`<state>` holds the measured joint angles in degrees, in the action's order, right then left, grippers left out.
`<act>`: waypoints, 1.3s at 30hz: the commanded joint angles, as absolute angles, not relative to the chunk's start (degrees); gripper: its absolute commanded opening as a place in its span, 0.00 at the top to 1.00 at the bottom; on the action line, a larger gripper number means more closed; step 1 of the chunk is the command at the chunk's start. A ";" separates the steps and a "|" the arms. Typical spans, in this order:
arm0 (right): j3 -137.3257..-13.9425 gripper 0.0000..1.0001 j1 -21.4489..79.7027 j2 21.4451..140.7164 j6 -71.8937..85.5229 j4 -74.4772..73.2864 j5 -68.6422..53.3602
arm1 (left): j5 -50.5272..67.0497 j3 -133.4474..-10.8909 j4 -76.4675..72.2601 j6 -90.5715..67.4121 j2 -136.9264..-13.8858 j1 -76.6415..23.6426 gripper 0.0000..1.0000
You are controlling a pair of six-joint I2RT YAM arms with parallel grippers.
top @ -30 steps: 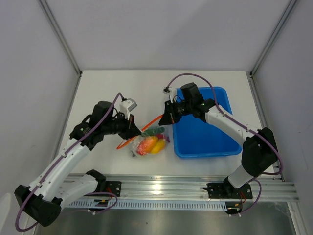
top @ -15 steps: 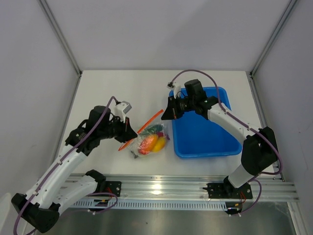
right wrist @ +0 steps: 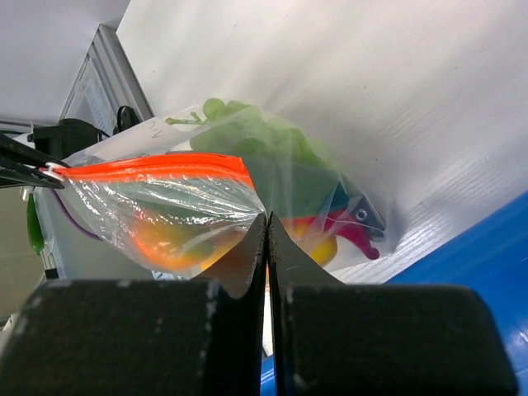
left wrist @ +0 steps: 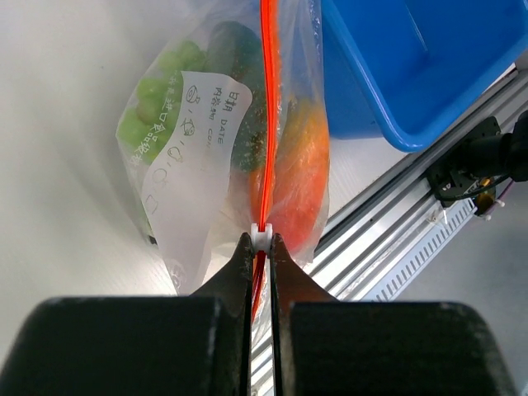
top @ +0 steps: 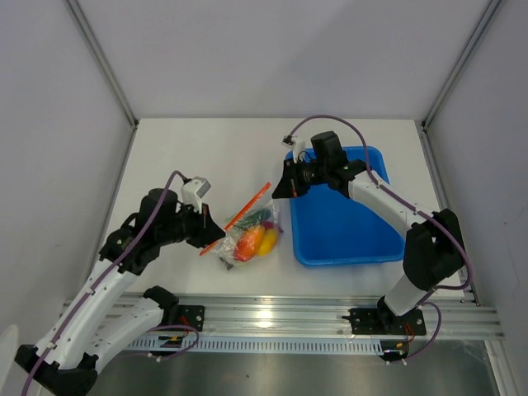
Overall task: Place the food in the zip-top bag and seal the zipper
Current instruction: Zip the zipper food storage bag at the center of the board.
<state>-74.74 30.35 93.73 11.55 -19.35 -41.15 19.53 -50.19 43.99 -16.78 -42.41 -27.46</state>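
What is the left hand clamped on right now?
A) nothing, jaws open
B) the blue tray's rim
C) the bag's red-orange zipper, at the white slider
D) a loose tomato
C: in the left wrist view the left hand is shut on the zipper of the zip-top bag, with the white slider right at its fingertips.
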 commanded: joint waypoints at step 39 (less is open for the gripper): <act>-98.44 0.07 39.81 99.22 0.27 -33.22 -56.24 | 26.98 -58.10 50.36 -15.82 -39.11 -26.98 0.99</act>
<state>-96.68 37.71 96.66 3.11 -29.80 -52.01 24.34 -55.09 51.79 -17.78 -38.68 -27.40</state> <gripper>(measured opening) 0.919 0.034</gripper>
